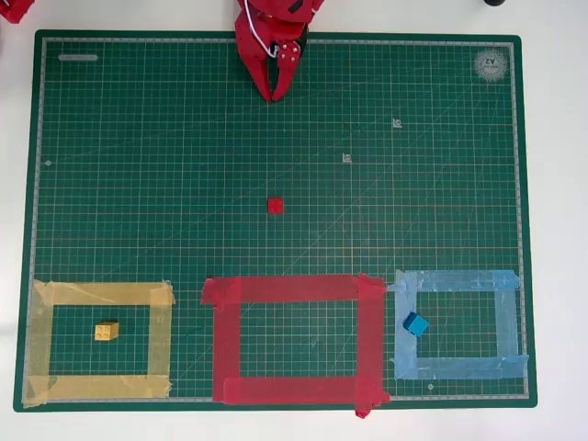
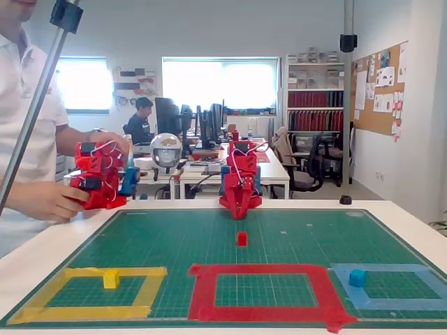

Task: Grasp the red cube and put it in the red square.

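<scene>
The red cube (image 1: 276, 206) (image 2: 242, 239) lies alone on the green mat, a little above the red square in the overhead view. The red square (image 1: 225, 340) (image 2: 202, 287) is a wide red tape frame at the mat's near edge, with nothing inside it. My red gripper (image 1: 277, 95) (image 2: 240, 215) hangs at the far edge of the mat, pointing down, its fingers together and holding nothing. It is well apart from the red cube, straight behind it.
A yellow tape frame (image 1: 161, 340) (image 2: 150, 287) holds a yellow block (image 1: 107, 331) (image 2: 110, 279). A light-blue tape frame (image 1: 505, 322) (image 2: 391, 303) holds a blue block (image 1: 416, 323) (image 2: 357, 278). The green mat (image 1: 138, 165) lies on a white table.
</scene>
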Motion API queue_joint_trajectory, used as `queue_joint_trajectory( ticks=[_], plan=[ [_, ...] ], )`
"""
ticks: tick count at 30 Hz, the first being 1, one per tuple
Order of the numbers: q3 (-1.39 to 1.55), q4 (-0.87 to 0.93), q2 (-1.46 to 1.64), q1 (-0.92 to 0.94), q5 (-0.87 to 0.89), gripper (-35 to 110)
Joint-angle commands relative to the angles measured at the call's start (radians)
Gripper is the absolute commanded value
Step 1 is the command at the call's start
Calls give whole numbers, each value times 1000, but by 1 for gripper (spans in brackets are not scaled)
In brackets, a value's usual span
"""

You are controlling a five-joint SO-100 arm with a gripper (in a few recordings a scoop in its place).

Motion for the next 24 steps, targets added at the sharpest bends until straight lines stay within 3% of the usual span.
queue_joint_trajectory(
  ticks=[1,8,16,20,24],
  plan=[
    [5,18,37,8,-11,0],
    [-86,-9,-14,2,-14,0],
    [-704,-57,-508,-3,-14,-1],
    [-851,-242,-644,18,-14,-1],
    [-764,-545,-718,57,-34,-1]
  ],
)
